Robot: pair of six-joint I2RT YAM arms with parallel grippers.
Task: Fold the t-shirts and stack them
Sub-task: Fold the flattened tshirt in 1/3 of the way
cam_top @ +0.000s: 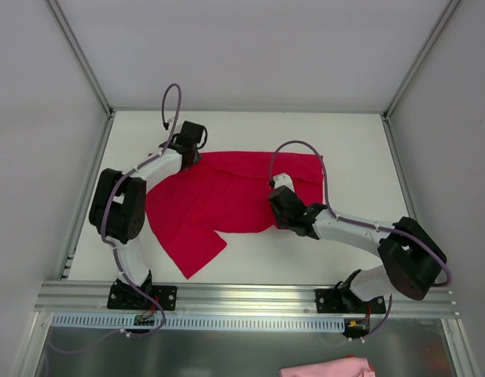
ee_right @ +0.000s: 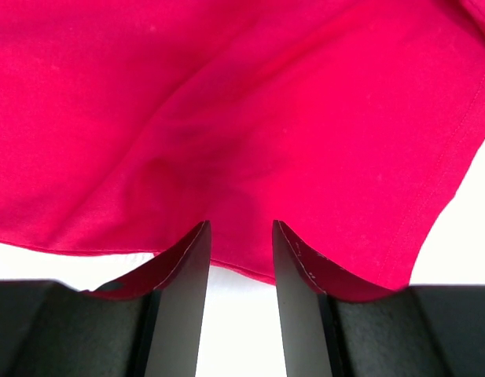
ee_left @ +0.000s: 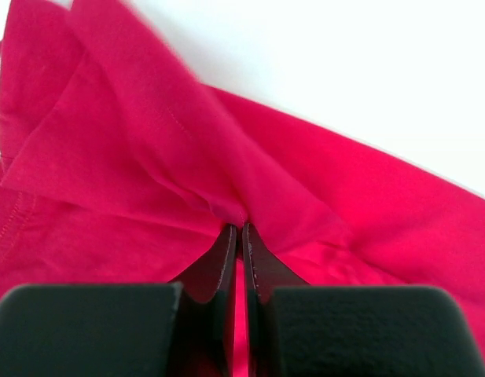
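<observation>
Top external shows white table (cam_top: 352,141), grey walls (cam_top: 250,47), t-shirt (cam_top: 226,200).

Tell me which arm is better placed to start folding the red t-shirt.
Left. The left gripper is shut on a pinch of the t-shirt at its far edge, while the right gripper is open over a hem, gripping nothing.

Left claw (ee_left: 240,236) pinched shut on bunched fold of red t-shirt (ee_left: 148,157)

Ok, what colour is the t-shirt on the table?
The t-shirt is plain crimson red, no print showing; clearest from the top camera.
</observation>
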